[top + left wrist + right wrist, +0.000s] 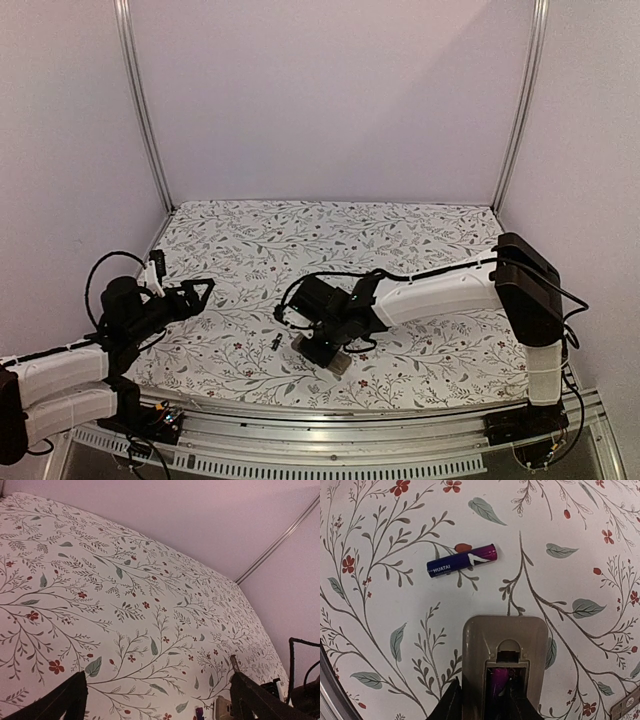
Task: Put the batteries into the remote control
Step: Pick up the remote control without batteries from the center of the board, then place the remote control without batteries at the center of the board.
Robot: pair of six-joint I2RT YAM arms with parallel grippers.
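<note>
- Hovering over the remote control (502,637), which lies back-up, the right jaws stand narrowed either side of a purple battery (500,682) in its recess (506,656); whether they grip it cannot be told.
- A second battery (462,560) lies just beside the remote, not touching.
- The surface (400,235) has its near edge close to the remote and runs far beyond it.
- The left jaws gape wide, well left of the remote.

One battery (500,681) in remote control (505,642), other battery (462,560) on table (380,605) leftward

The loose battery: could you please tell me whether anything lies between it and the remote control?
Nothing visible does; only bare patterned cloth separates the battery from the remote control.
</note>
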